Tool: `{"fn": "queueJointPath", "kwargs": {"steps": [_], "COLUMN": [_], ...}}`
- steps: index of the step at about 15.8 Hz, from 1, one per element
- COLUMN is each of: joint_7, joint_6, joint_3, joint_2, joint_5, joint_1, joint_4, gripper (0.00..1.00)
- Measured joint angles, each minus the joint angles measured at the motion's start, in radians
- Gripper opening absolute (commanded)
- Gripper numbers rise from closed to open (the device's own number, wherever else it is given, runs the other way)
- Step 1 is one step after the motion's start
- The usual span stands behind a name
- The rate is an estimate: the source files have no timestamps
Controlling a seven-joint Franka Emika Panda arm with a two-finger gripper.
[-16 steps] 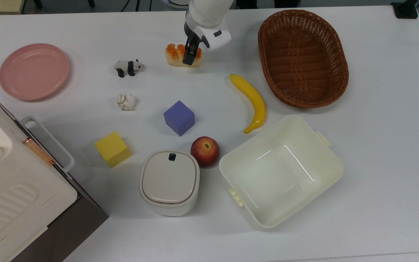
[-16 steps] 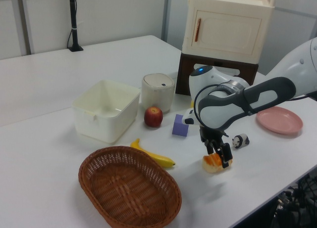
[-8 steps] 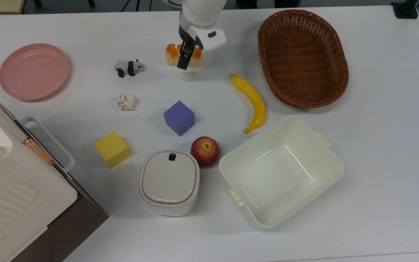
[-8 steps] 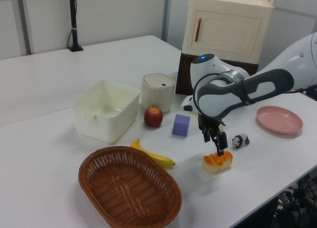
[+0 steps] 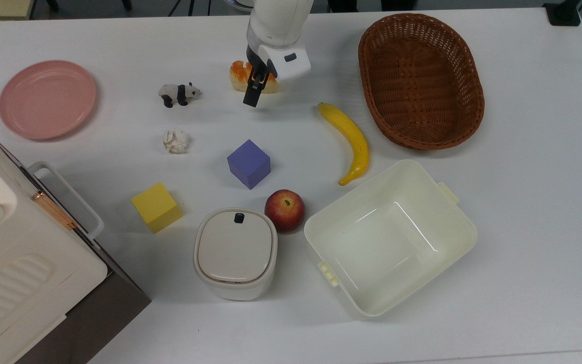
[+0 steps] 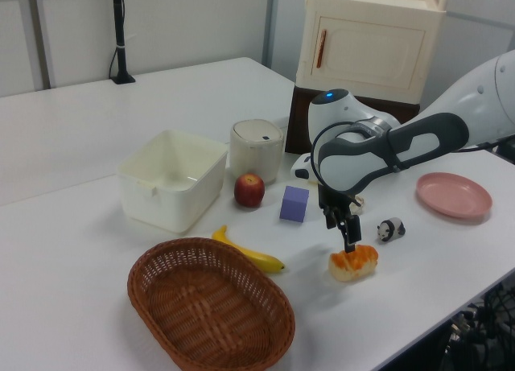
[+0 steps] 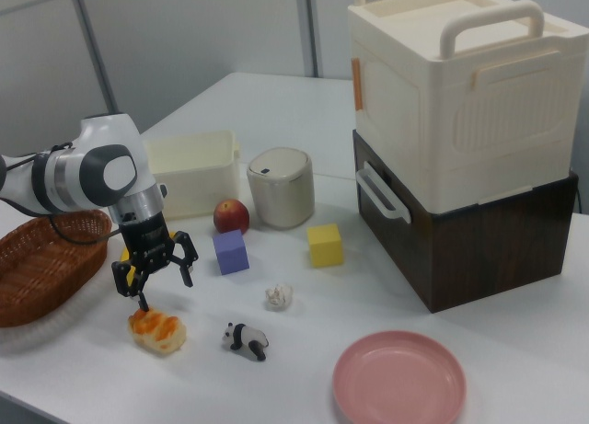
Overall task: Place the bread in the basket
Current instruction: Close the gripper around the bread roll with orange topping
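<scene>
The bread [image 5: 238,74] lies on the white table near the top view's far edge; it also shows as an orange-topped loaf [image 6: 353,261] [image 7: 157,330]. My gripper [image 5: 253,94] [image 6: 347,236] [image 7: 154,279] hangs just above it, open, fingers spread wide with nothing between them, and partly covers the loaf in the top view. The brown wicker basket [image 5: 468,96] [image 6: 265,323] [image 7: 37,277] stands empty at the top view's upper right, well apart from the bread.
A banana [image 5: 350,141] lies between bread and basket. A toy panda [image 5: 179,93], paper ball [image 5: 176,141], purple cube [image 5: 249,164], yellow cube [image 5: 156,207], apple [image 5: 284,210], lidded pot [image 5: 235,253], cream tub [image 5: 465,237], pink plate [image 5: 47,99] and a cabinet [image 7: 460,157] stand around.
The gripper has risen from straddling the bread to just above it and drifted slightly toward the top view's lower left. The bread stayed on the table.
</scene>
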Motion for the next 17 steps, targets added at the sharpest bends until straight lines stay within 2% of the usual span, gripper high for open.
{"fn": "queueJointPath", "kwargs": {"steps": [13, 17], "joint_7": [0.001, 0.001], "joint_6": [0.0, 0.0], "joint_3": [0.0, 0.001], "joint_2": [-0.005, -0.043], "joint_5": [0.0, 0.0], "joint_1": [-0.013, -0.008], "joint_4": [-0.001, -0.049], "gripper": [0.99, 0.99]}}
